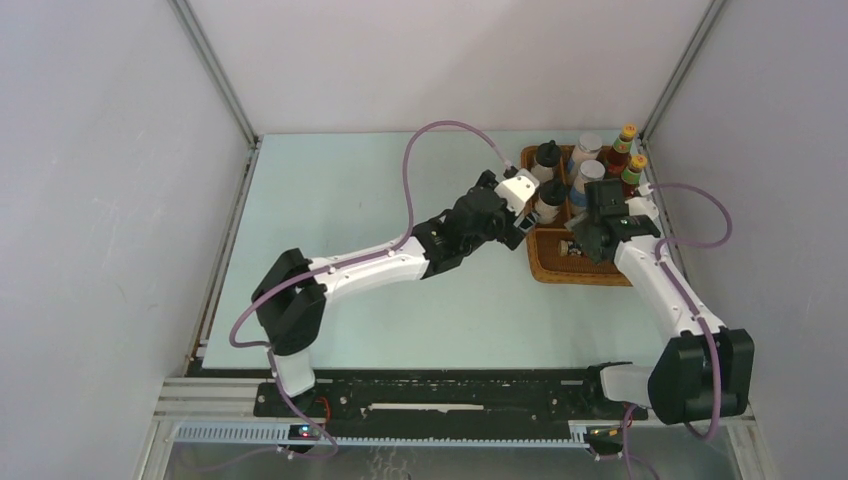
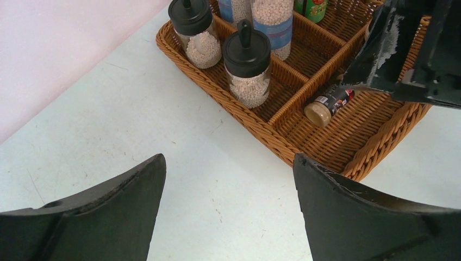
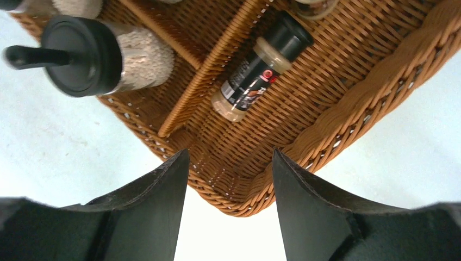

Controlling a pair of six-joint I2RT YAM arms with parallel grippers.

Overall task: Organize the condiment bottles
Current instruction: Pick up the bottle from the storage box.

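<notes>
left hand (image 2: 228,163) — released, empty, left of tray (image 2: 380,148) | right hand (image 3: 229,155) — released, above lying dark jar (image 3: 260,69)

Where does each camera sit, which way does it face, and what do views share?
Top external: above and behind the bases, looking down on the table; left arm and right arm show whole.
Left wrist: on the left arm, facing the wicker tray from its left; left fingers below, right arm top right.
Right wrist: over the tray's near corner, looking down; right fingers below.
Shared: both wrist views show the lying tiny jar and a black-lidded jar.
</notes>
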